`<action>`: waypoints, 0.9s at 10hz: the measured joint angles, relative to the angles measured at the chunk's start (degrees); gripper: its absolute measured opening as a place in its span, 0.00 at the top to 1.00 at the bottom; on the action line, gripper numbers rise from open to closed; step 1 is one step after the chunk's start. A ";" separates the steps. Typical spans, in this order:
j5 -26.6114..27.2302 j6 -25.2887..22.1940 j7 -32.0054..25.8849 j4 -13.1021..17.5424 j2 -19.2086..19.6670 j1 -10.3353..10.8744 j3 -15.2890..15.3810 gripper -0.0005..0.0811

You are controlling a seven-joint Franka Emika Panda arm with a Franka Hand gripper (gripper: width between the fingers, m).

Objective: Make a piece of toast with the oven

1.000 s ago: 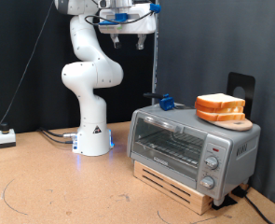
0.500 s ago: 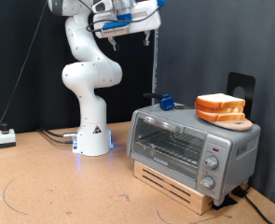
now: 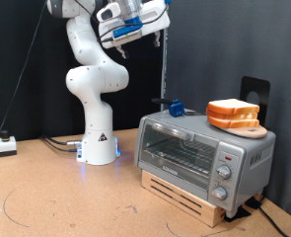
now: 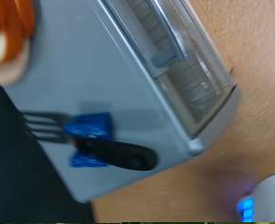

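Note:
The silver-grey oven (image 3: 202, 153) stands at the exterior view's right with its glass door shut; the wrist view shows its top and door handle (image 4: 128, 84). A stack of bread slices (image 3: 233, 115) lies on a round board on the oven's top, and also shows in the wrist view (image 4: 6, 37). No single slice shows apart from the stack. My gripper (image 3: 151, 34) hangs high above the oven's left end, tilted, with nothing between its fingers. The fingers do not show in the wrist view.
A black-handled spatula on a blue holder (image 3: 173, 107) lies on the oven's top (image 4: 100, 140). The oven rests on a wooden pallet (image 3: 184, 194). The white robot base (image 3: 98, 148) stands at the left. A thin pole (image 3: 165, 69) rises behind the oven. A small white box (image 3: 5, 145) sits far left.
The hand has tilted and turned nearly in place. The oven, the bread and the spatula have not moved.

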 joint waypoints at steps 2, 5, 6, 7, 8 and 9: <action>-0.29 0.50 -3.68 0.21 2.21 1.13 -0.39 0.00; 4.67 -1.94 -19.73 -0.04 0.54 3.66 -5.91 0.00; 4.68 -2.29 -25.33 -0.12 0.86 4.92 -8.06 0.00; 4.04 -0.06 -27.87 -0.56 1.61 5.21 -8.81 0.00; 3.03 4.00 -28.57 -1.53 2.62 5.18 -8.65 0.00; 2.12 7.43 -28.68 -2.50 3.90 5.19 -8.45 0.00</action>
